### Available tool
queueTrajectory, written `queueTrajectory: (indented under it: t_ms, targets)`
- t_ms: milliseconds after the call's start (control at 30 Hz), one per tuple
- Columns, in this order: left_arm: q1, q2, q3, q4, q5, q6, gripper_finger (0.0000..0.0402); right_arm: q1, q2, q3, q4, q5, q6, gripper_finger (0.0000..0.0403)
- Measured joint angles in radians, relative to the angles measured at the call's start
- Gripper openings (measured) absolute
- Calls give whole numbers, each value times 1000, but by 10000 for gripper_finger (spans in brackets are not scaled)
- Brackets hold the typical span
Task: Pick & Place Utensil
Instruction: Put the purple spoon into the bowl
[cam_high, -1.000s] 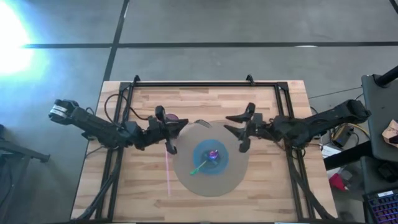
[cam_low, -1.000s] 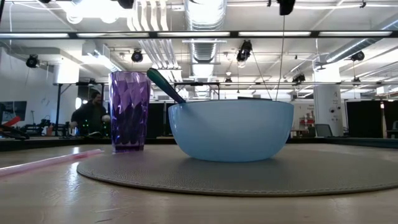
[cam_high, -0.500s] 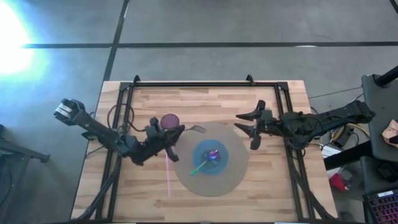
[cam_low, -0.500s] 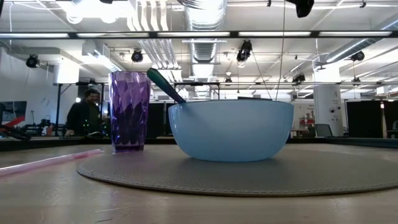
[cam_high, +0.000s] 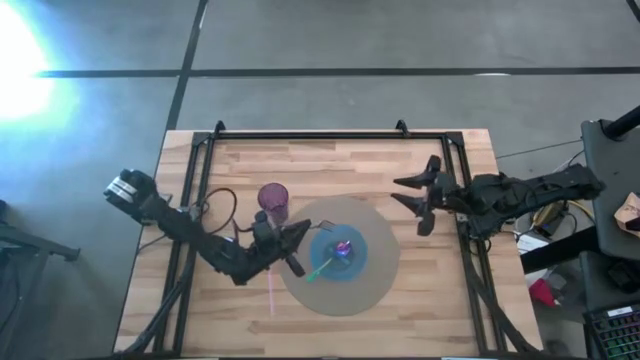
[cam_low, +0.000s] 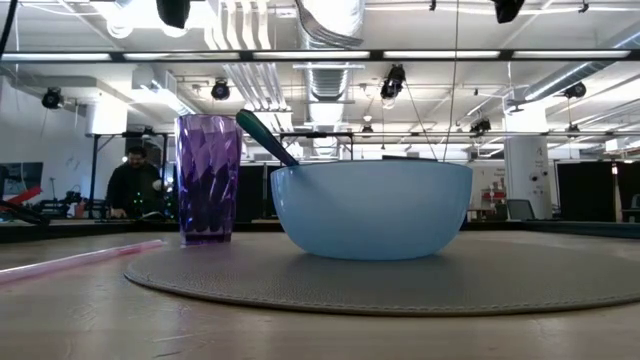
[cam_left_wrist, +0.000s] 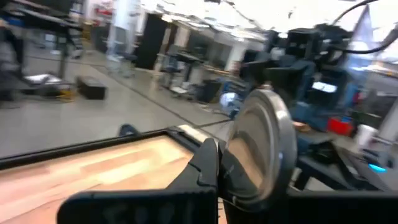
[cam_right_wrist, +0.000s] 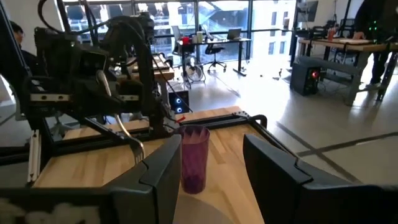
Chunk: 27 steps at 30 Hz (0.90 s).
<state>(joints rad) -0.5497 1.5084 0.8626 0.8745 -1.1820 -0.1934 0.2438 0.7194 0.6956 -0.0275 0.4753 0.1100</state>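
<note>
Two grippers work over the bench: the left gripper (cam_high: 290, 248), jaws clamped on a fork (cam_right_wrist: 127, 138), nears the bowl (cam_high: 340, 252). Right gripper (cam_high: 422, 202) draws back from the bowl, jaws apart. Lower the fork slowly, tines clear of the rim.

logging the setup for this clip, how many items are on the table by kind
cups: 1, purple cup
bowls: 1, blue bowl
mats: 1, round grey mat
straws: 1, pink straw
utensils: 2, green-handled utensil in the bowl, and a fork held by the left gripper
total: 6
</note>
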Motion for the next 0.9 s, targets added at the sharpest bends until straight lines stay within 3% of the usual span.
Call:
queueTrajectory:
  t_ms: [333, 700, 900]
  targets:
    - [-36, 68, 52, 1, -92, -25, 0, 0, -139, 0, -232, -1, 72, 169]
    - [-62, 149, 67, -1, -171, -176, 0, 0, -142, 0, -280, -1, 70, 171]
    - [-100, 207, 138, 0, -265, -172, 0, 0, -142, 0, -296, -1, 70, 171]
